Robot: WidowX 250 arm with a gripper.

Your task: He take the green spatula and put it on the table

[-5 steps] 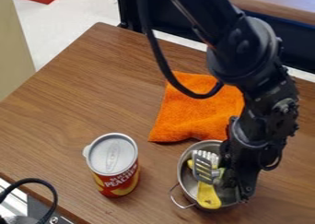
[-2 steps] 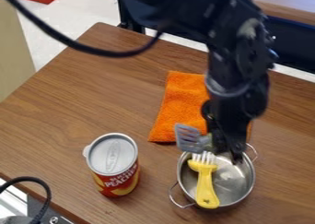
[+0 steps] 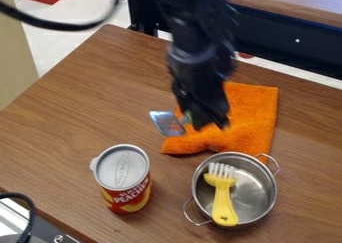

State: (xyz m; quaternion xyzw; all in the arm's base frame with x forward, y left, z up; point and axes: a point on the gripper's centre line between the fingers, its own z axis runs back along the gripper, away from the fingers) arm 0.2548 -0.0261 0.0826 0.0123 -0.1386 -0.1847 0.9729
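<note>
Over the left part of the orange cloth hangs the gripper (image 3: 204,124), shut on the green spatula. The spatula (image 3: 168,123) has its grey slotted blade sticking out to the gripper's left, above the wooden table (image 3: 100,97); a bit of green shows beside the gripper, and the rest of the handle is hidden by it.
A metal pot (image 3: 257,189) with two handles stands at the lower right, holding a yellow brush (image 3: 223,199). Left of it is a peaches can (image 3: 122,179). The orange cloth (image 3: 250,119) lies behind the pot. A stove edge and cable are at the lower left.
The gripper has risen out of the pot and moved up and left in the view, carrying the spatula with it. The yellow brush has stayed in the pot.
</note>
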